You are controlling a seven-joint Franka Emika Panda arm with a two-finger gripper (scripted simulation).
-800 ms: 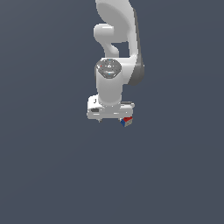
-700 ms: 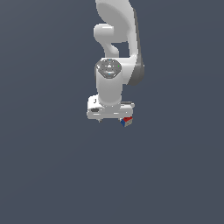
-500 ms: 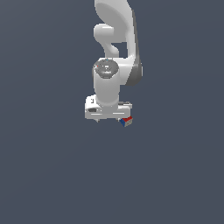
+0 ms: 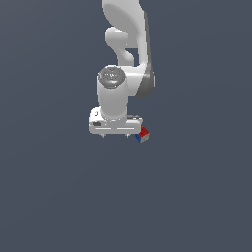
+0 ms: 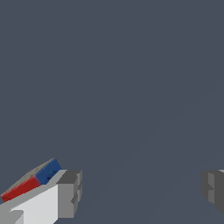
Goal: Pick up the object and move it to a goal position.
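The object (image 4: pixel 142 134) is a tiny cube with red, blue and white faces. In the exterior view it sits at the right end of the white hand. The gripper (image 4: pixel 116 134) points downward, and the hand hides most of its fingers. In the wrist view the gripper (image 5: pixel 140 192) is open, with one grey fingertip (image 5: pixel 69 192) far from the other (image 5: pixel 214 190) and nothing between them. The cube (image 5: pixel 31 180) lies against the outer side of one finger, outside the gap. Whether it touches the floor cannot be told.
A plain dark grey floor (image 4: pixel 59 197) fills both views. The white arm (image 4: pixel 129 44) rises from the hand to the top edge of the exterior view.
The wrist and hand have shifted slightly to the exterior view's left. The cube has stayed almost where it was, at the hand's right end.
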